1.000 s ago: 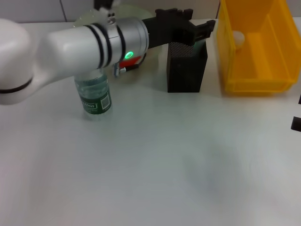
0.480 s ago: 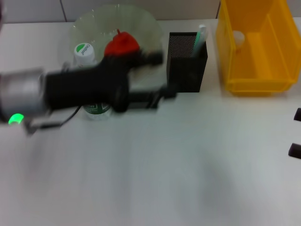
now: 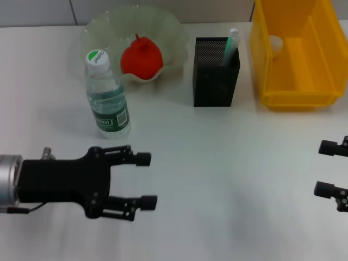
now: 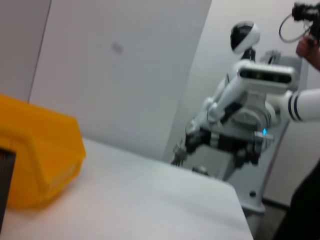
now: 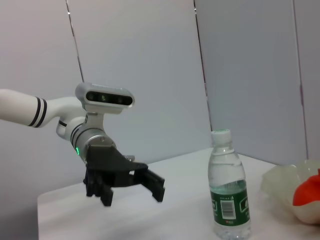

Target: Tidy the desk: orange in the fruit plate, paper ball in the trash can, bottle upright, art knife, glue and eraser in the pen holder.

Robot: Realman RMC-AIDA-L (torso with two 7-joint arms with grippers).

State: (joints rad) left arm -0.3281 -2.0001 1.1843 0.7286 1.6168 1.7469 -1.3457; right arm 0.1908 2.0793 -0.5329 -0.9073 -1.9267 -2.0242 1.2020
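Observation:
The orange (image 3: 142, 57) lies in the pale-green fruit plate (image 3: 163, 27) at the back. In front of the plate the bottle (image 3: 107, 95) stands upright, also in the right wrist view (image 5: 227, 187). The mint-green glue (image 3: 231, 44) sticks out of the black mesh pen holder (image 3: 216, 76). A paper ball (image 3: 275, 43) rests inside the yellow trash can (image 3: 296, 92). My left gripper (image 3: 145, 180) hovers open and empty over the near left table, below the bottle. At the right edge my right gripper (image 3: 325, 168) is open and empty. The art knife and the eraser are out of view.
The white table (image 3: 228, 179) stretches between my two grippers. The left wrist view catches the trash can (image 4: 40, 155) and my right arm (image 4: 215, 120) far off. The right wrist view shows my left gripper (image 5: 125, 182) beside the bottle.
My left arm has drawn back from over the pen holder to the near left of the table. The glue now shows standing in the pen holder.

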